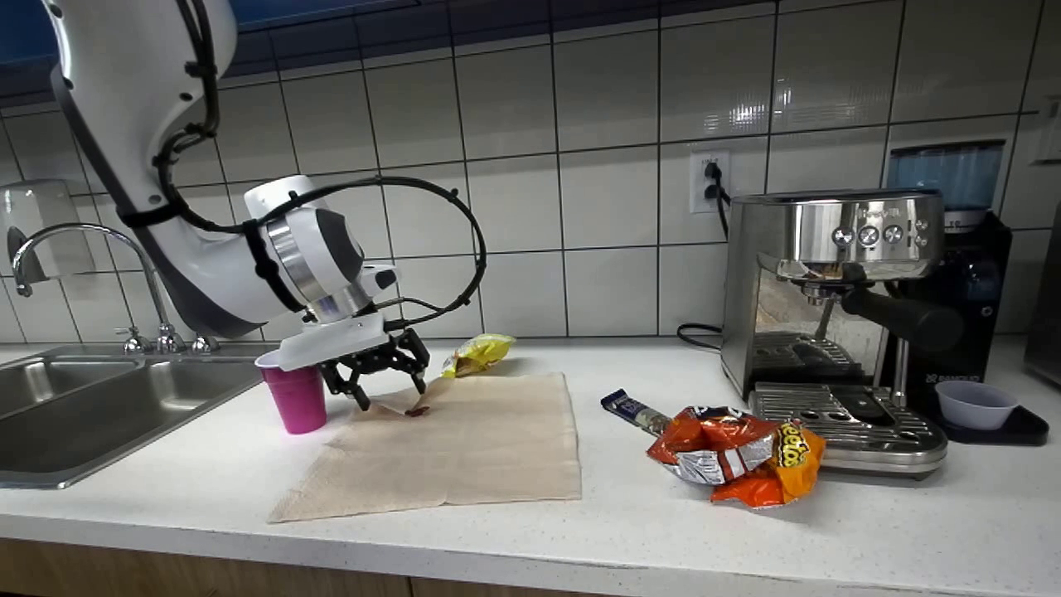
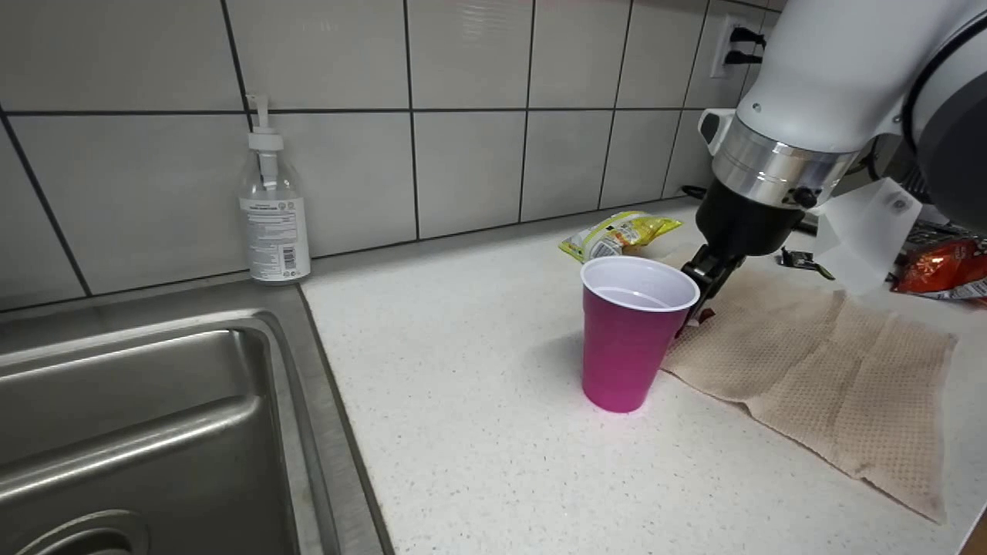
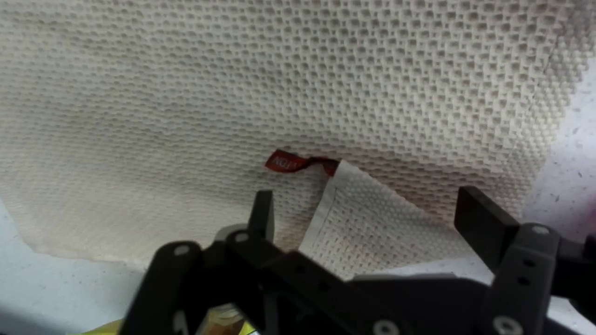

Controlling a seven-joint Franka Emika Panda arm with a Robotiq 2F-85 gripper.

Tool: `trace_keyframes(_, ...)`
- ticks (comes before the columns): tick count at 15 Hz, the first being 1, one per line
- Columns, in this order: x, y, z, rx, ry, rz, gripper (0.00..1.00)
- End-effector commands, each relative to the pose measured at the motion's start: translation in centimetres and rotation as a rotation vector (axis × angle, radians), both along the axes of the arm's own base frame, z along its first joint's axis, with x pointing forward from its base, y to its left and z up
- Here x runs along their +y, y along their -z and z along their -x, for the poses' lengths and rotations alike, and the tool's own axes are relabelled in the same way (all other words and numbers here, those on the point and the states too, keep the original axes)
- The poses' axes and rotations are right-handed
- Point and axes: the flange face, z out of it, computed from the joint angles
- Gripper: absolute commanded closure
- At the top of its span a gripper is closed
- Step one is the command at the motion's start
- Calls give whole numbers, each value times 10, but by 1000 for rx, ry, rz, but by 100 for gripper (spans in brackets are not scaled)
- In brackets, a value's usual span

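Black fingers [image 3: 262, 211] fill the lower part of the wrist view, closest to the lens. They belong to the claw [image 3: 366, 199], whose two sides stand well apart, with a wide gap between the tips. Beneath the gap lies a beige cloth [image 3: 186, 116] with a coarse, textured weave. One folded corner [image 3: 372, 228] of this cloth is turned inward over the rest and shows between the fingers. A red tag [image 3: 284, 162] extends from the tip of that corner; its light lettering is only partly legible. Contact between fingers and cloth cannot be confirmed from these views.

The cloth lies spread on the white tabletop [image 1: 630, 531], with shallow creases. Beside its edge, toward the steel sink [image 2: 314, 401], a pink cup [image 1: 296, 398] with a white interior stands upright near the claw. In an exterior view, the cup [image 2: 628, 347] partly covers the fingers. A yellow snack bag [image 2: 621, 233] rests between the cloth's edge and the tile wall [image 2: 339, 177].

On the opposite side of the cloth from the cup, a crumpled orange snack bag [image 1: 738, 452] lies just beside a narrow, dark blue wrapper [image 1: 636, 412]. Next to the orange bag stands a metal espresso machine [image 1: 796, 323]. A black grinder [image 1: 966, 278] is positioned beside the machine, with a small pale lavender bowl [image 1: 976, 406] at its base. A pump bottle [image 2: 274, 216] with a printed label stands at the rear corner of the sink, near the tile wall.
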Motion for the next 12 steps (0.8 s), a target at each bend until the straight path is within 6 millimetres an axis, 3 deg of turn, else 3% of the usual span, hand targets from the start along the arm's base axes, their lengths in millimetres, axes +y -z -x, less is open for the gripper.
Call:
trace_keyframes(1,-2,-5,3,-20,-48,10,0)
trace_keyframes(12,-9,1,6,-33,-186,75,0)
